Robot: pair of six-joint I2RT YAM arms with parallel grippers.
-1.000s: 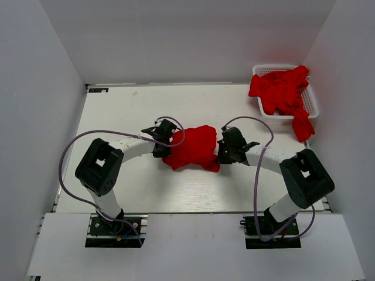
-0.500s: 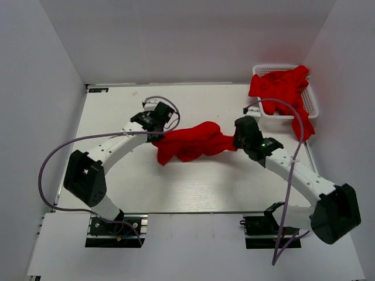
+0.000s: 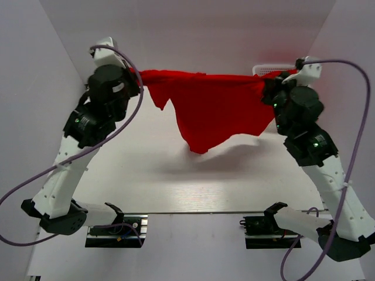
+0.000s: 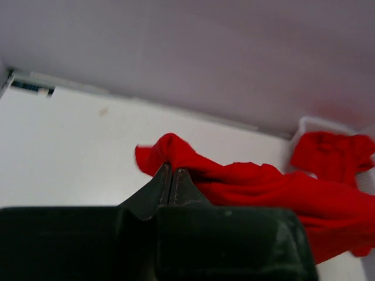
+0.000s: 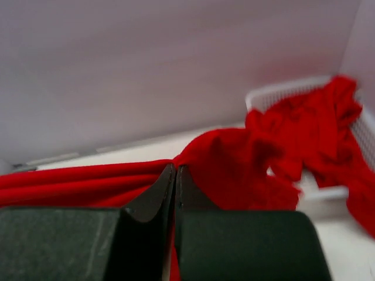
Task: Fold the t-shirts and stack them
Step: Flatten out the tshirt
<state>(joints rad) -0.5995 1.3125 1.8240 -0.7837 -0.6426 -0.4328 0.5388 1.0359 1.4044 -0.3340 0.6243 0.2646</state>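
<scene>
The arms had risen off the table [image 3: 146,175], left gripper [image 3: 137,74] and right gripper [image 3: 266,83] each clamped on the t-shirt [image 3: 214,108], which now hung stretched between them in mid-air, likely ready for spreading flat.

The hanging t-shirt [image 3: 214,111] is soft, matt red cloth, draping in loose creases. The same cloth shows in the heaped t-shirts [image 5: 310,129] in the white plastic lattice basket [image 5: 280,89] at two o'clock. The left gripper [image 4: 171,170] and right gripper [image 5: 176,169] look like matt black plastic, and the table [image 3: 176,181] is smooth white with a faint sheen.
</scene>
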